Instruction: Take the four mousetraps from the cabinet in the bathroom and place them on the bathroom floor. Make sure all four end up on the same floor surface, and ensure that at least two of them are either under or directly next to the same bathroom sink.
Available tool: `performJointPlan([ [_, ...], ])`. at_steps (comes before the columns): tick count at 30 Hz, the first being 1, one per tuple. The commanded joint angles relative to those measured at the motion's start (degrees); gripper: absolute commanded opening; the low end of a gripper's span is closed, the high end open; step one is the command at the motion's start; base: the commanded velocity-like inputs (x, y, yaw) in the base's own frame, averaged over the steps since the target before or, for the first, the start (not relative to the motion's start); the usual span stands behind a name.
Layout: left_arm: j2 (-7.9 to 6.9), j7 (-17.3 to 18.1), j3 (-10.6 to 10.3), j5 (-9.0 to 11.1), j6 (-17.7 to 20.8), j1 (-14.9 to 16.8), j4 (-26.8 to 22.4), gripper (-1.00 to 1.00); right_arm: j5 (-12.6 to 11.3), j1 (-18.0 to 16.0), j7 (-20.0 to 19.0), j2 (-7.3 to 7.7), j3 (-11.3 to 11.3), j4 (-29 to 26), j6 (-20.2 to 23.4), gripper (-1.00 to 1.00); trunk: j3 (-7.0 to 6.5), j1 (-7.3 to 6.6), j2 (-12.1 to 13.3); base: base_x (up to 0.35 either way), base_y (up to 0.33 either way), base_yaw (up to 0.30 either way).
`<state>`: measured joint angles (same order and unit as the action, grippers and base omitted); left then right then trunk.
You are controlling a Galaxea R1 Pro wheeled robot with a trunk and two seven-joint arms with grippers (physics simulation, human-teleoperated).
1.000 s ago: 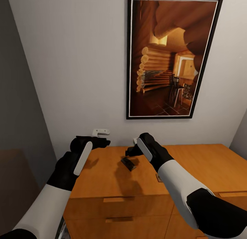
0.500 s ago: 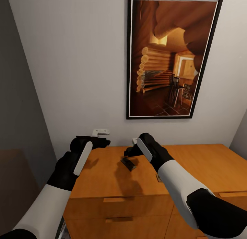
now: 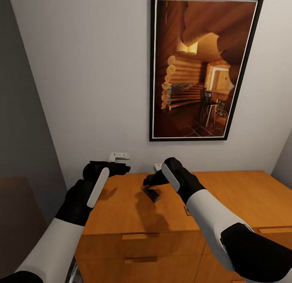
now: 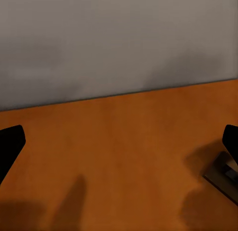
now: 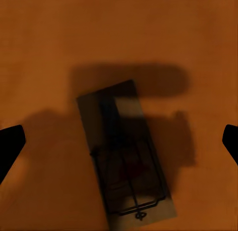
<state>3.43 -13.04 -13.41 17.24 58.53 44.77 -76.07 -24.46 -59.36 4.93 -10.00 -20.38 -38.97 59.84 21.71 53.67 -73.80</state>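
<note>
One mousetrap [image 3: 152, 194], a small dark board with thin wire parts, lies flat on the orange-brown cabinet [image 3: 121, 210] top. My right gripper [image 3: 151, 180] hovers just above it, open. In the right wrist view the mousetrap [image 5: 126, 151] lies between and below the two spread fingertips [image 5: 10, 146]. My left gripper [image 3: 121, 168] hangs open over the cabinet's back left part, near the wall. In the left wrist view a corner of the mousetrap [image 4: 223, 177] shows past one of its fingertips [image 4: 10, 144]. The sink and the bathroom floor are out of view.
A framed picture [image 3: 198, 68] of a log cabin hangs on the white wall behind the cabinet. A small white fitting [image 3: 119, 156] juts from my left gripper. Drawer fronts with bar handles [image 3: 138, 236] face me. A small object [image 3: 187, 210] peeks out beside my right forearm.
My right gripper has drifted slightly to the left above the mousetrap. The left arm and the mousetrap have stayed put.
</note>
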Motion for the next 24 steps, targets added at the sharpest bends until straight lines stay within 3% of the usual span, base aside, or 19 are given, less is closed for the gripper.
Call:
performJointPlan([
  [1,0.0,-0.6,0.0,0.6,0.2,0.0,0.0,1.0,-0.5,-0.1,0.3,0.0,-0.3,0.0,0.2,1.0,0.07,0.0,0.0,0.0,0.0,0.0],
  [7,0.0,-0.6,-0.1,0.6,0.2,0.0,0.0,1.0,-0.5,-0.1,-0.2,0.0,-1.9,0.0,0.2,1.0,0.07,0.0,0.0,0.0,0.0,0.0],
  [24,-0.05,-0.6,-0.1,0.6,0.1,0.0,0.0,1.0,-0.5,-0.1,-0.5,0.0,-3.0,0.1,0.2,1.0,0.07,0.0,0.0,0.0,0.0,0.0],
])
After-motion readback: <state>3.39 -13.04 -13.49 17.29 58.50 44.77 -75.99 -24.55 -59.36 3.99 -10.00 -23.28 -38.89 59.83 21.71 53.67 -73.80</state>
